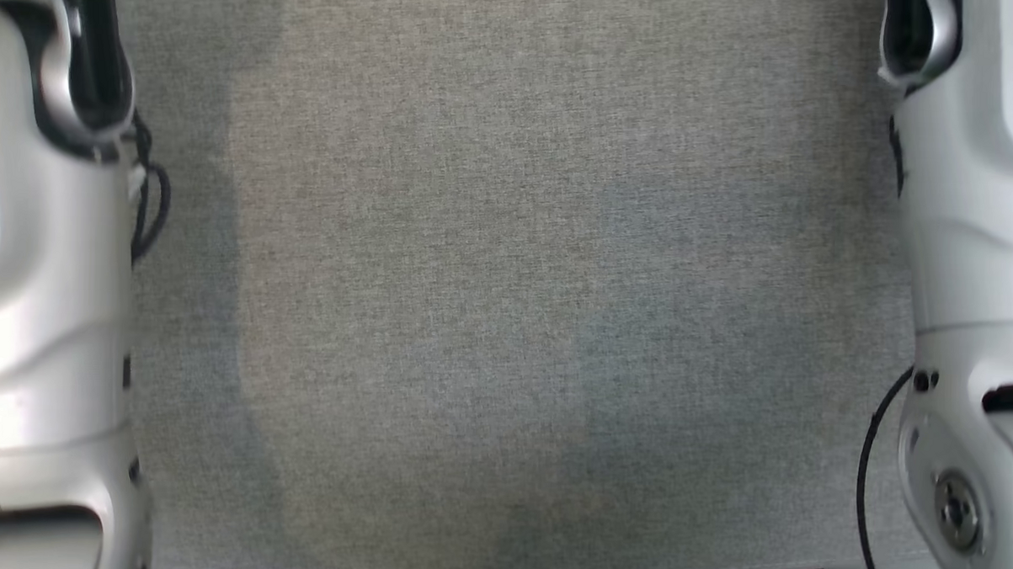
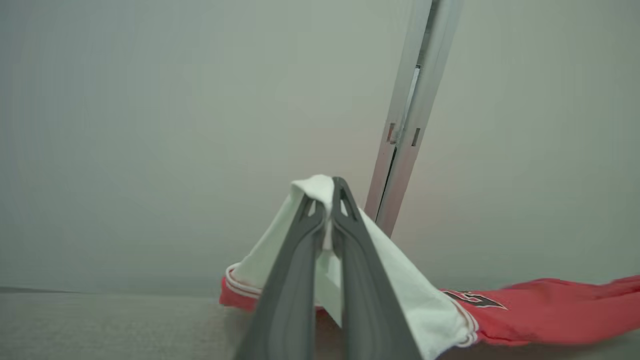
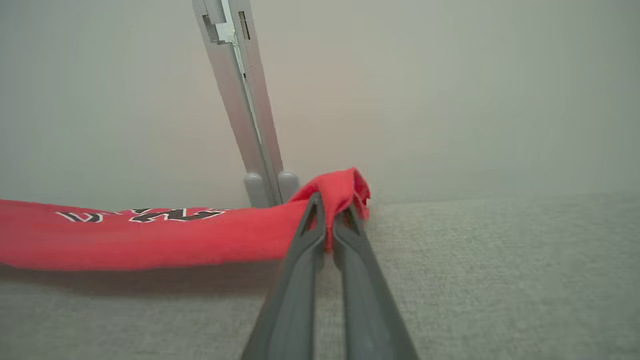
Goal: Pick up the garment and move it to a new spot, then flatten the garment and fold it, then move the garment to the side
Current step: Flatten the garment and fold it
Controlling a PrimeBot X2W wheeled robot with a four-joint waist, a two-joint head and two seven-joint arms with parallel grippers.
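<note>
The garment [image 2: 550,310] is a red jersey with black and white lettering, white trim and white sleeves. In the left wrist view my left gripper [image 2: 327,200] is shut on a pale fold of it, lifted a little above the grey cloth table [image 2: 100,325]. In the right wrist view the garment [image 3: 150,235] stretches low over the table toward the left, and my right gripper [image 3: 330,202] is shut on its red end. In the head view my pale left forearm [image 1: 43,285] and right forearm [image 1: 978,292] run along the two sides.
A grey metal post [image 3: 245,110] stands upright at the far edge of the table against a plain pale wall [image 3: 475,90], just behind the garment. The same post [image 2: 415,115] rises behind my left gripper. Black cables [image 1: 147,205] hang by my left forearm.
</note>
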